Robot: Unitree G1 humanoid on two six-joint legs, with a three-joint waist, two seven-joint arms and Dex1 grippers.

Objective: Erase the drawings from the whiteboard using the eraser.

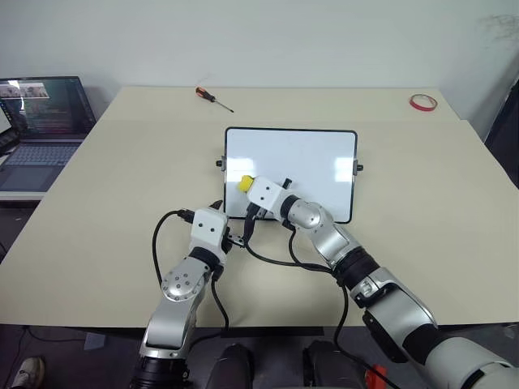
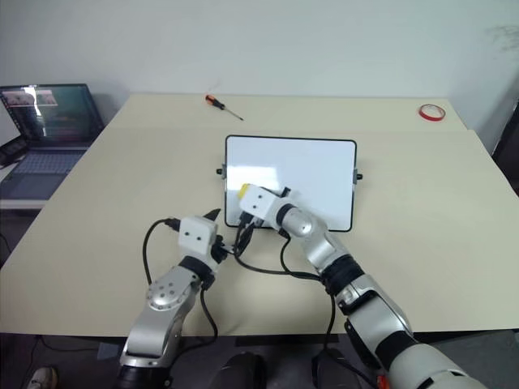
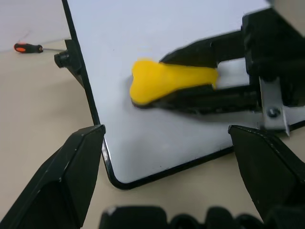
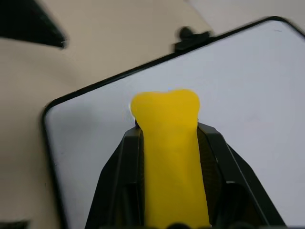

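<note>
We have the eraser pinched between the fingers of our right gripper, its yellow tip resting on the whiteboard near the board's lower left corner. The board stands in the middle of the desk, and we can make out no red drawings on its white face; glare patches may be hiding faint marks. To do this step well, we should keep the eraser's tip flat against the surface, press evenly, and sweep in overlapping passes outward from that corner, so nothing thin is missed.

Our left gripper sits just off the same corner of the board with its fingers spread, holding nothing; it could steady the frame if the board slides. Our right gripper's cable loops close to the board's near edge and might snag the sweeping wrist. Beyond the board lie a screwdriver and a red tape ring, both well apart from it, and a laptop stands off the desk's left side.
</note>
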